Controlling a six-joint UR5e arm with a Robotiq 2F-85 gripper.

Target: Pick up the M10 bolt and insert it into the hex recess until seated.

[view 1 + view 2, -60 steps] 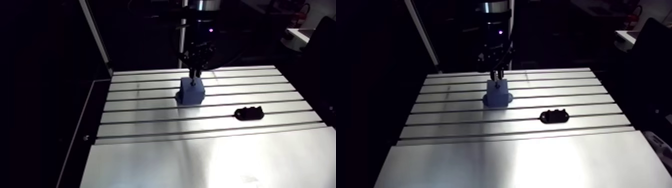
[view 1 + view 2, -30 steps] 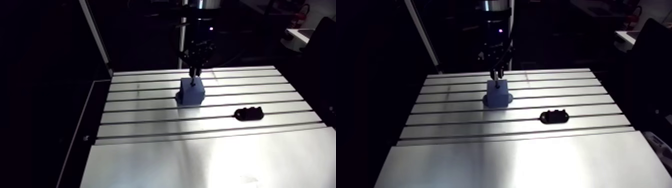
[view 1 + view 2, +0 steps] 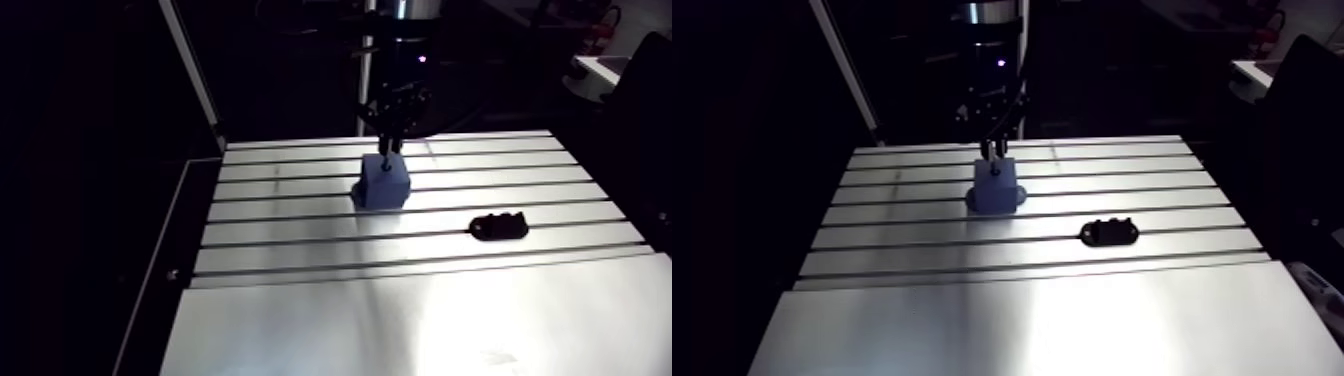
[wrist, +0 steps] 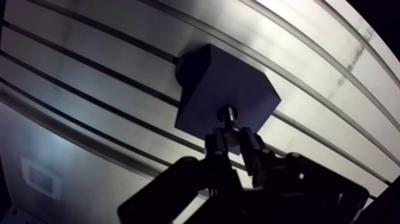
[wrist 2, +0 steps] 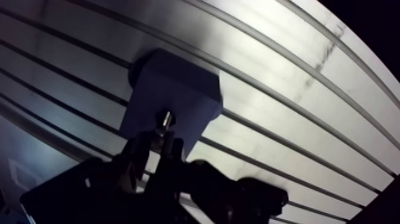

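Note:
A blue block (image 3: pixel 383 185) stands on the slotted aluminium table (image 3: pixel 300 300), in its far half. My gripper (image 3: pixel 389 148) hangs straight over the block's top face. In the wrist view the gripper (image 4: pixel 233 138) is shut on a dark metal bolt (image 4: pixel 229 115), which points down from between its fingers. The bolt's lower end meets the block (image 4: pixel 226 83) near the middle of its top face. The bolt and the fingers hide the recess, so I cannot tell how deep the bolt sits.
A small black holder (image 3: pixel 498 227) lies on the table to the right of the block and nearer the front. A light upright post (image 3: pixel 190 70) rises at the table's far left corner. T-slots (image 3: pixel 400 240) cross the far half, and the near half is smooth plate.
The wrist shifted up slightly and then settled back down over the block. The block and the black holder have not moved.

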